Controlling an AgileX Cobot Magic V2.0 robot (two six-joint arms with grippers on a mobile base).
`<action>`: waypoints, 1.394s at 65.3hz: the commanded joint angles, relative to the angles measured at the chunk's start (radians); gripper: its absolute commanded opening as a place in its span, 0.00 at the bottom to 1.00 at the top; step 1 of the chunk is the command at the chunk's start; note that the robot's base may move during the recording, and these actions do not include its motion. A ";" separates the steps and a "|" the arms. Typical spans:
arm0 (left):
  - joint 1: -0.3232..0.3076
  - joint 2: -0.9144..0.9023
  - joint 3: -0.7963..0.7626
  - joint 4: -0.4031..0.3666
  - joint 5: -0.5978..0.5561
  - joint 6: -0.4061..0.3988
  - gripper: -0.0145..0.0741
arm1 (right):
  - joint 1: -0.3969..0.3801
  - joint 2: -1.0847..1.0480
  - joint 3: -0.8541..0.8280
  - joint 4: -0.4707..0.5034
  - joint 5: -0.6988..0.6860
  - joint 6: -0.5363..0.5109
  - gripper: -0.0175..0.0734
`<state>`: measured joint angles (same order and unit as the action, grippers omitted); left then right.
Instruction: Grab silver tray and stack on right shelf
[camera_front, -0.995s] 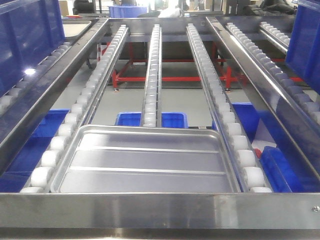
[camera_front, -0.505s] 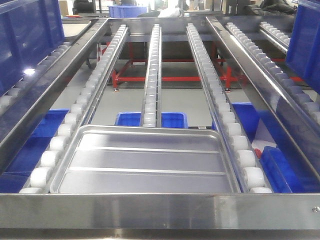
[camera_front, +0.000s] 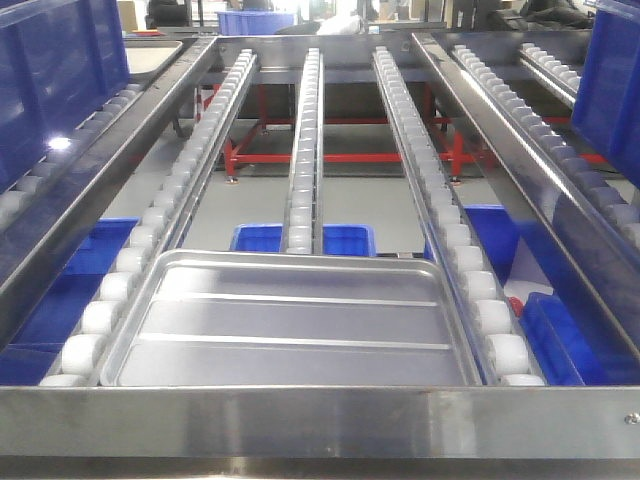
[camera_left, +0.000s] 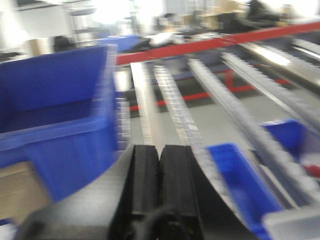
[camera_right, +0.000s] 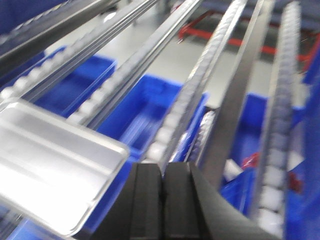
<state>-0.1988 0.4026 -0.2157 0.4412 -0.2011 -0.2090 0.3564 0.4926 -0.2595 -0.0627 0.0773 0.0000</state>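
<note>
Front view: one silver tray (camera_front: 290, 320), shiny, rounded corners, two raised ribs (camera_front: 300, 300), on middle shelf white rollers (camera_front: 480, 315). Wrist views: left fingers (camera_left: 146, 175), right fingers (camera_right: 146, 200) black, pressed together.

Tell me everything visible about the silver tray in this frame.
The silver tray is a shallow, shiny steel rectangle with rounded corners, a rolled rim and two raised ribs along its floor. It is empty and lies on the white roller rails, its near edge at the polished front bar. Nothing grips it.
</note>
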 joint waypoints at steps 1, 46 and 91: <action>-0.067 0.056 -0.039 0.004 -0.096 -0.016 0.06 | 0.031 0.065 -0.046 -0.012 -0.123 0.000 0.25; -0.250 0.102 -0.039 0.021 -0.494 -0.021 0.06 | 0.053 0.116 -0.046 -0.012 -0.239 0.000 0.25; -0.250 0.477 -0.533 -0.392 0.723 -0.074 0.06 | 0.053 0.356 -0.239 0.112 0.001 0.083 0.25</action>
<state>-0.4410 0.8114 -0.6788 0.1200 0.5442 -0.2720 0.4086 0.7867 -0.4204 0.0440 0.0851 0.0723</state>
